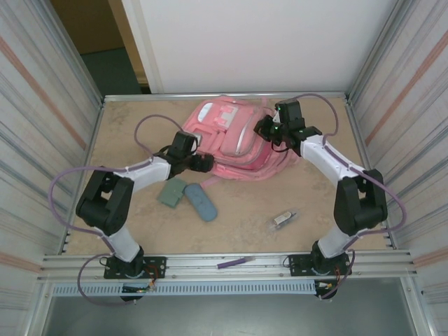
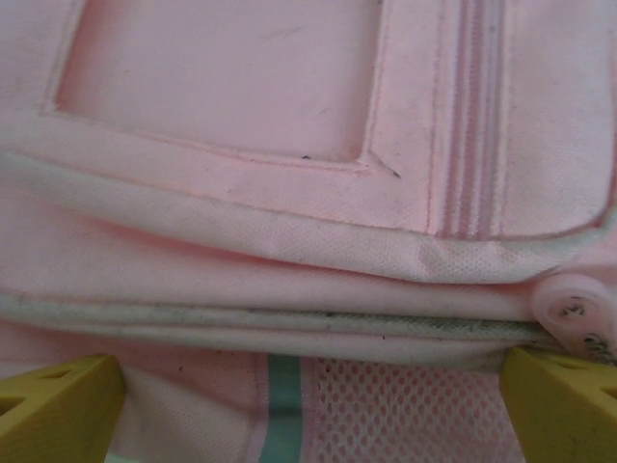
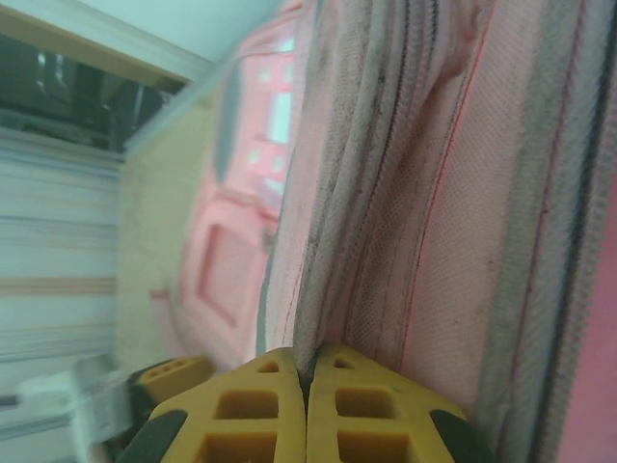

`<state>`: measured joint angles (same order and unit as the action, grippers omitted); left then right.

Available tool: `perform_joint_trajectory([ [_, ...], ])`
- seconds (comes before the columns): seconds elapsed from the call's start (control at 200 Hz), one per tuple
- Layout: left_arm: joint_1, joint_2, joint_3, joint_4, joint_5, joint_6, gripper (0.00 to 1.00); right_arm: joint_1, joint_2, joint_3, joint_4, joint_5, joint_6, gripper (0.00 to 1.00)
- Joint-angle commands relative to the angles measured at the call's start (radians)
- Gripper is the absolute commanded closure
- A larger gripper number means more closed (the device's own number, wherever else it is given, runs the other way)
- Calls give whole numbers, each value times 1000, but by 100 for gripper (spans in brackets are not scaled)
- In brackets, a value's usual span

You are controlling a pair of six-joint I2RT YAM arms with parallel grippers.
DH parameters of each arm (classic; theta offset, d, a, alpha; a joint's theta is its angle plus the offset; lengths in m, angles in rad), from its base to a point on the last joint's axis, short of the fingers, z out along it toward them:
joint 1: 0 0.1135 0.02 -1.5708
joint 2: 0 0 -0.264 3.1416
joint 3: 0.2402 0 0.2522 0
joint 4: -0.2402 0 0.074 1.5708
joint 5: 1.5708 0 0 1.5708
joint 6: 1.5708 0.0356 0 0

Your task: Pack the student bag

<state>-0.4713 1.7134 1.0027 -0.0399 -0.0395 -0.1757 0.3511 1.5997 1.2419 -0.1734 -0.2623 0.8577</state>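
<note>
The pink student bag (image 1: 227,140) lies flat at the back middle of the table. My left gripper (image 1: 207,164) is at its near left edge and stands open. In the left wrist view its yellow fingertips (image 2: 58,410) sit wide apart, with the bag's seams (image 2: 289,318) and mesh pocket (image 2: 405,415) between them. My right gripper (image 1: 266,129) is at the bag's right side. It (image 3: 307,371) is shut on a thin grey-white fabric edge (image 3: 333,241) of the student bag, which rises from between the pads.
A green wallet-like case (image 1: 171,192) and a blue-grey oval pouch (image 1: 201,201) lie just in front of the bag, under the left arm. A small white and dark item (image 1: 283,218) lies front right. A purple pen (image 1: 234,262) rests on the front rail.
</note>
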Motion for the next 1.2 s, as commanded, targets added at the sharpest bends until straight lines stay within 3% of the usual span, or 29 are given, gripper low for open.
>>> perform_joint_trajectory([
  [0.0,31,43,77,22,18,37,1,66,-101,-30,32,36,138,100],
  [0.2,129,107,185,61,67,59,1,249,-157,-67,48,236,195,100],
  [0.321,173,113,245,51,150,79,1,300,-135,-67,53,306,184,100],
  [0.566,175,-163,-30,282,217,251,1,302,-106,-65,54,356,151,100],
  [0.656,175,-230,-89,265,196,157,1,310,-97,-58,46,339,168,100],
  [0.752,165,-254,-123,224,266,21,1,335,-93,-76,52,375,198,100],
  [0.832,114,-277,-191,263,285,2,2,347,-79,-107,63,408,232,100],
  [0.947,37,-314,-269,283,215,12,1,332,-57,-134,48,402,278,100],
  [1.047,36,-328,-284,206,123,-118,1,327,-25,-160,58,408,284,100],
  [1.193,42,-310,-323,214,108,-209,1,319,12,-170,27,365,303,100],
])
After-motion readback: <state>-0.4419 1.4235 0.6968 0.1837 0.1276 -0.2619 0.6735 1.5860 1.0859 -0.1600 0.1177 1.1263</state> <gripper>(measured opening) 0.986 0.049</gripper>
